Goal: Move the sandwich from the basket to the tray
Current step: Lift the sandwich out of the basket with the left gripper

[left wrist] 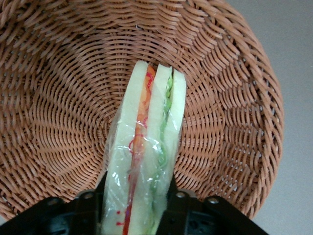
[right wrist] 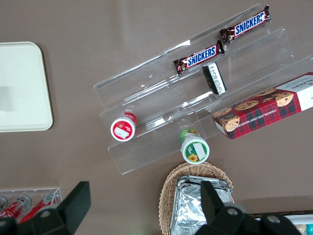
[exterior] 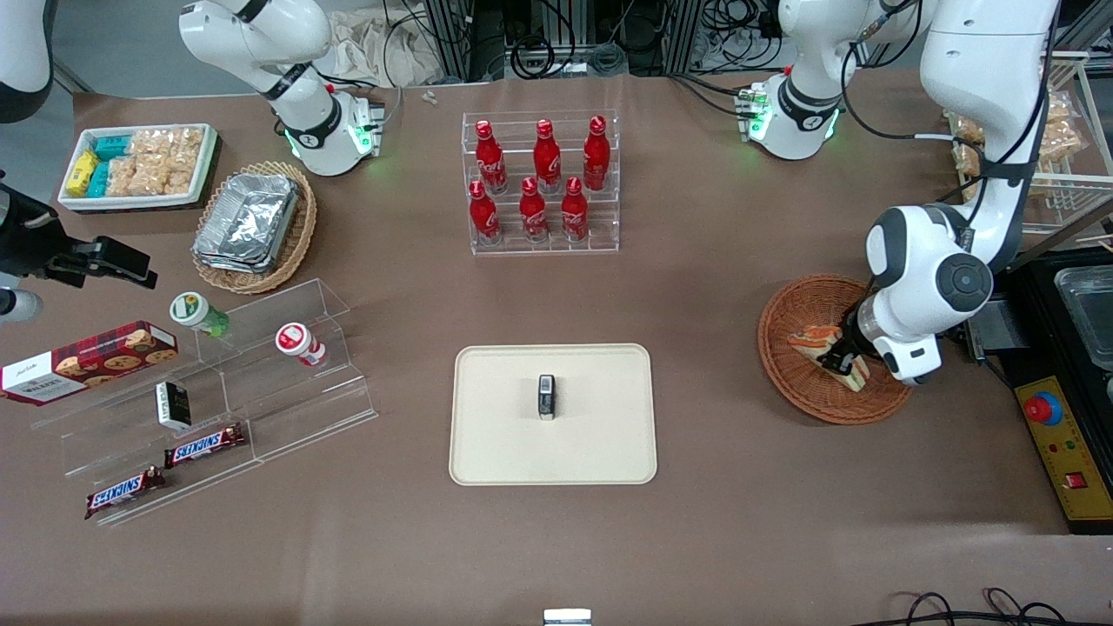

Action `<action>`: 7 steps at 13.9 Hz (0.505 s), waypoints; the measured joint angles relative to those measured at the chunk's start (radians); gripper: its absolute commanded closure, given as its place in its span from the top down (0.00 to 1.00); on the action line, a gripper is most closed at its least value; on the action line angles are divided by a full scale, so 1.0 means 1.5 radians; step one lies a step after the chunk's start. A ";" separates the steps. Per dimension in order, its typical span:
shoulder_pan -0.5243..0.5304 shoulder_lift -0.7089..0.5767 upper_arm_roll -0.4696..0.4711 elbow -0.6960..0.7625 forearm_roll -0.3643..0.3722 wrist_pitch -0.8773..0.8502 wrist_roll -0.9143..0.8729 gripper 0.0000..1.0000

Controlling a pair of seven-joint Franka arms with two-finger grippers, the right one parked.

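In the front view, start at the centre of the frame: the tray [exterior: 487, 443] lies there, cream and flat, with one small dark object [exterior: 546, 396] standing near its middle (I cannot tell what it is). You will need to choose a bare part of the tray beside this object.

Now move to the right of the frame. The basket [exterior: 800, 382] sits at the middle right, well apart from the tray, and the gripper [exterior: 842, 358] is down inside it. The sandwich [exterior: 817, 341] is in the basket too, standing on its edge between the two fingers [left wrist: 88, 208]. In the left wrist view you see the jaws pressed against both flat sides of the wrapped wedge, so they are clamped on it, low on the wedge.

My judgement is that you are at the grasp step; the sandwich does not look lifted yet, though I cannot be sure it touches the weave.

For the next move, raise it straight up until it clears the basket rim, then carry it toward the centre of the frame. The clear wrap may be slippery, so go slowly.
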 measured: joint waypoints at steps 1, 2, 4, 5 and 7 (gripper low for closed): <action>0.000 -0.001 0.000 0.000 0.000 0.001 0.003 0.00; 0.000 -0.004 0.000 0.001 0.000 0.001 0.007 0.00; 0.000 -0.020 0.000 0.003 0.000 -0.008 0.019 0.00; 0.000 -0.036 0.000 0.007 0.001 -0.028 0.027 0.00; 0.002 -0.087 0.003 0.024 0.002 -0.097 0.076 0.00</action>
